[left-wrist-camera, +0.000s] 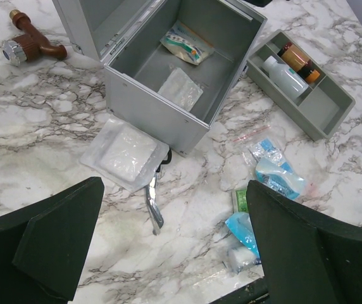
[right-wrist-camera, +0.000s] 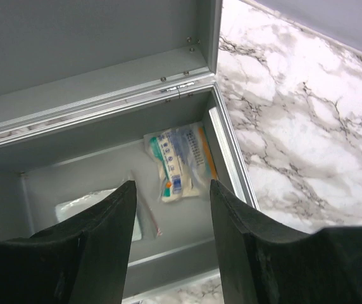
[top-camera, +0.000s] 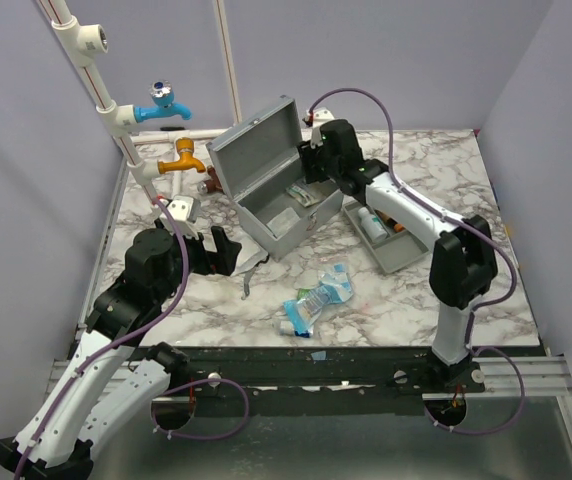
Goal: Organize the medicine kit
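The medicine kit (top-camera: 284,215) is a grey metal box standing open at the back middle, its lid (top-camera: 256,140) tilted back. It holds a printed packet (right-wrist-camera: 181,161) and a clear gauze packet (left-wrist-camera: 180,88). Its grey tray (top-camera: 394,250) lies to the right on the table, with a white bottle (left-wrist-camera: 282,73) and a brown bottle (left-wrist-camera: 298,63) in it. My right gripper (top-camera: 312,172) is open and empty above the box's inside (right-wrist-camera: 173,202). My left gripper (top-camera: 224,252) is open and empty above the table (left-wrist-camera: 178,253), near the scissors (left-wrist-camera: 154,206) and a gauze packet (left-wrist-camera: 125,152).
Blue packets (top-camera: 321,295) and a green packet (left-wrist-camera: 239,199) lie loose in front of the box. A white pipe (top-camera: 86,60) with blue (top-camera: 163,103) and orange taps stands at the back left, and a brown tap lies loose on the table. The table's near edge (top-camera: 296,350) is close to the packets.
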You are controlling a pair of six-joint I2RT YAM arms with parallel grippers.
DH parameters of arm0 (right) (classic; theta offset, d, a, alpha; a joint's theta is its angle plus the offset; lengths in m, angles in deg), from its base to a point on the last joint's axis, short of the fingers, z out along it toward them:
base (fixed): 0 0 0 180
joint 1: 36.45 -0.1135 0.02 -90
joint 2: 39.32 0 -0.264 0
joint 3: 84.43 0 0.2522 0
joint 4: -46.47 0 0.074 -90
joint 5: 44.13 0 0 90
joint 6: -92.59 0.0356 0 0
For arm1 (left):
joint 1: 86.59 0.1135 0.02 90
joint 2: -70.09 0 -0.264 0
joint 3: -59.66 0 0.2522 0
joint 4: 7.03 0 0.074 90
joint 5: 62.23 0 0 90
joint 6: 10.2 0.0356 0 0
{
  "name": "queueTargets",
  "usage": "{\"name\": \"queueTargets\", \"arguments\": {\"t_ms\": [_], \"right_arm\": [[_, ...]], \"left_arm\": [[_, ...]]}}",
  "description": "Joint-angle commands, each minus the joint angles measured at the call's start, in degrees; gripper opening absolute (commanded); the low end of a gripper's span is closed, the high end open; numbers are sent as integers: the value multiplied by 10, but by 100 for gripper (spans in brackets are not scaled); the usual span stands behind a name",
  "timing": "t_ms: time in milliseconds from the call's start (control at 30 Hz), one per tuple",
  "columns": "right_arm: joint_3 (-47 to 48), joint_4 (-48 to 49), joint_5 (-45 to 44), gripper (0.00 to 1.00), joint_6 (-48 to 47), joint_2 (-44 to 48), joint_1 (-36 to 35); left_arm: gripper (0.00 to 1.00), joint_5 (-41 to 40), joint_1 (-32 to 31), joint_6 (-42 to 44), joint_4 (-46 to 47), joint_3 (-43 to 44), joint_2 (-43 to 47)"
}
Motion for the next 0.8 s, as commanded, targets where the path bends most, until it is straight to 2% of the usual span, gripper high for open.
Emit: {"name": "queueTargets", "arguments": {"t_ms": [0, 133, 267, 433, 533, 767], "right_arm": [[-59, 19, -27, 54, 92, 70, -1], [-108, 3, 0, 55, 149, 127, -1], [-200, 28, 42, 57, 220, 194, -1], [-266, 14, 108, 60, 255, 227, -1], [-310, 13, 125, 65, 264, 247, 0], [-434, 34, 145, 66, 333, 342, -1]], "left_arm": [[98, 2, 2, -6, 11, -1, 0], [98, -7, 2, -9, 8, -1, 2], [99, -15, 3, -12, 6, -1, 5], [99, -40, 5, -23, 1, 1, 9], [99, -44, 6, -24, 0, 1, 12], [98, -45, 8, -21, 1, -1, 17]]}}
